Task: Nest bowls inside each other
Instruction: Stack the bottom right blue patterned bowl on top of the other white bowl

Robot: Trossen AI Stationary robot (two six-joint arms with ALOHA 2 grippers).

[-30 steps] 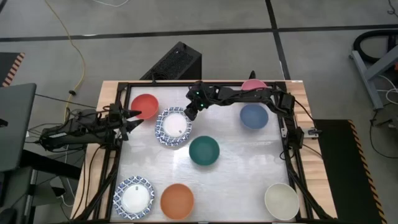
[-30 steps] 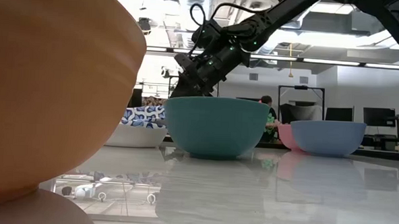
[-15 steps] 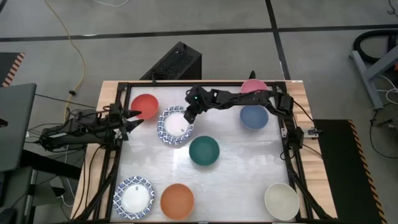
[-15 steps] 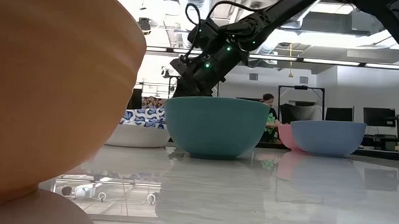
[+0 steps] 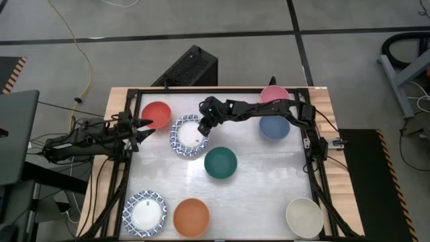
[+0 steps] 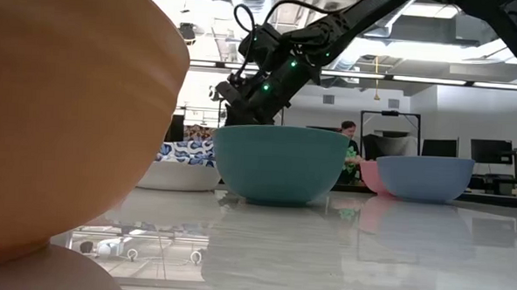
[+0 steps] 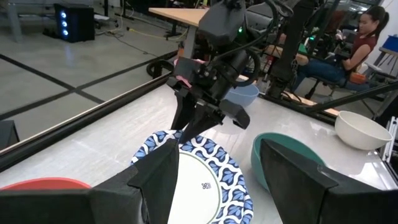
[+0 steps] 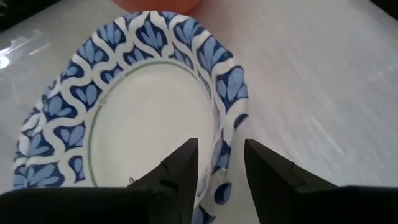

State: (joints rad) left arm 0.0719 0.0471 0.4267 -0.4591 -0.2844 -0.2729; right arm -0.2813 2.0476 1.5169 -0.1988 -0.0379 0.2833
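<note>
In the high view, six bowls are seen apart from one another on the white table, none set inside another and each seen empty: the red bowl at the far left, the pink bowl at the far edge with the blue bowl just before it, the dark green bowl near the middle, the orange bowl at the near edge and the cream bowl in the near right corner. A patterned plate lies between the red and dark green bowls; a second patterned plate lies near the orange bowl. The right gripper is stretched over the first plate's far right rim. The left gripper is held at the table's left edge, just beside the red bowl, its jaws about half open.

In the low view, the orange bowl fills the left, and the right arm is seen behind the dark green bowl.

In the left wrist view, the right gripper is pointed down at the plate's rim.

In the right wrist view, the fingers are set narrowly astride the plate's rim, one on either side; whether the rim is pinched cannot be told
</note>
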